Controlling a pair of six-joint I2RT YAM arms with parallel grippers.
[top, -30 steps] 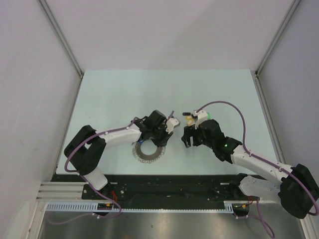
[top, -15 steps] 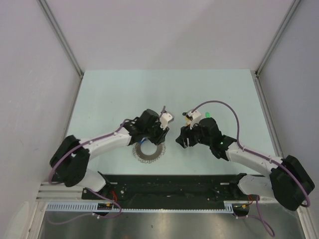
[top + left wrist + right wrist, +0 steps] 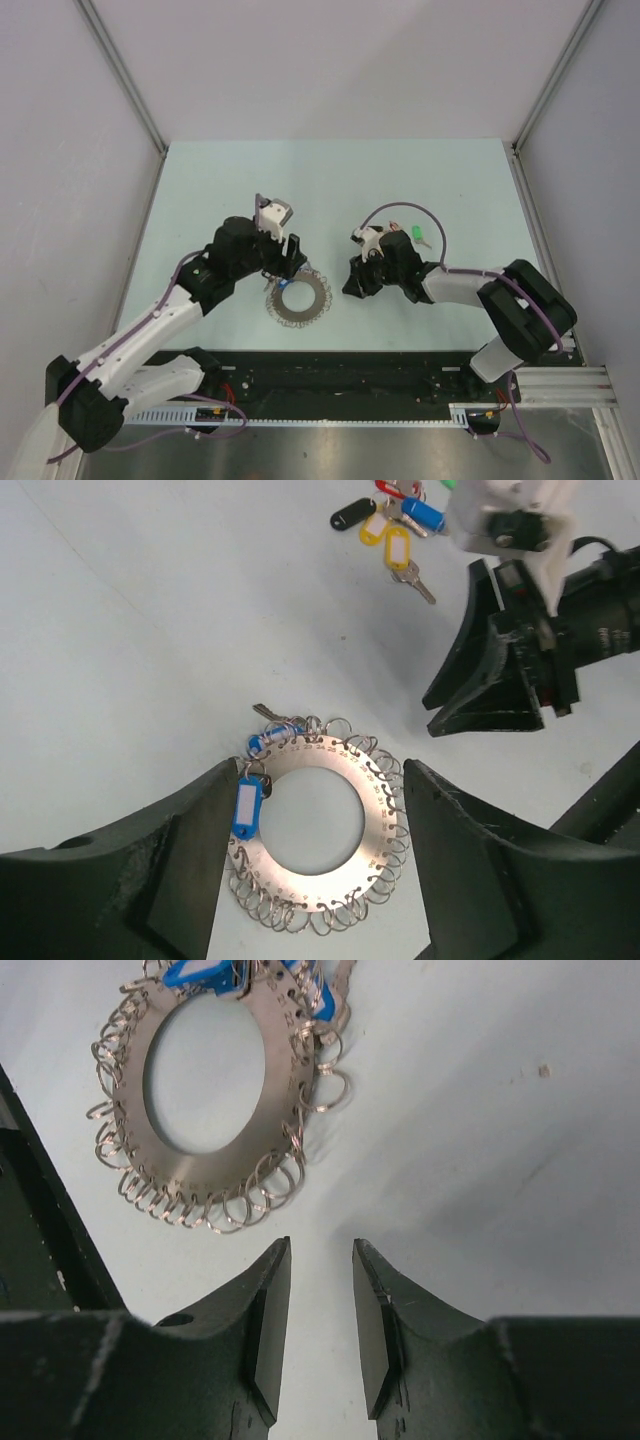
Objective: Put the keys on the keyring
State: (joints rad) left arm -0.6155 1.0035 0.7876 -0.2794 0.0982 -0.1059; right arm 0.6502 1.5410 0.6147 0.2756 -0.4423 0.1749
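A pale table [image 3: 330, 175] shut in by three grey walls [image 3: 330, 60] is seen from above, with two arms bolted along a black rail [image 3: 350, 370] at its near edge. One keyring [image 3: 318, 300] lies flat near that edge, between the arms, and wide open surface is left behind it up to the far edge and out to both sides. The left gripper [image 3: 293, 258] is held over the ring's far left rim. The right gripper [image 3: 352, 282] is set just beside the ring on its right. One green key [image 3: 418, 236] is seen by the right wrist.

From the left wrist, the keyring [image 3: 383, 820] is framed between two widely spread fingers [image 3: 150, 870], which are clamped on nothing. Two blue keys [image 3: 248, 808] are hung on its left rim. The loose keys [image 3: 395, 525] are bunched at the upper edge, well apart from the ring: one black, two yellow, one blue and one red cut off by the frame. The right gripper [image 3: 435, 715] is seen just right of the ring, with bare table between them.

From the right wrist, its two fingers [image 3: 265, 1330] are drawn near together with a narrow strip of table between them, and nothing is gripped. The keyring [image 3: 288, 1080] lies beyond their tips, to the upper left, untouched. Open table is left to the right.
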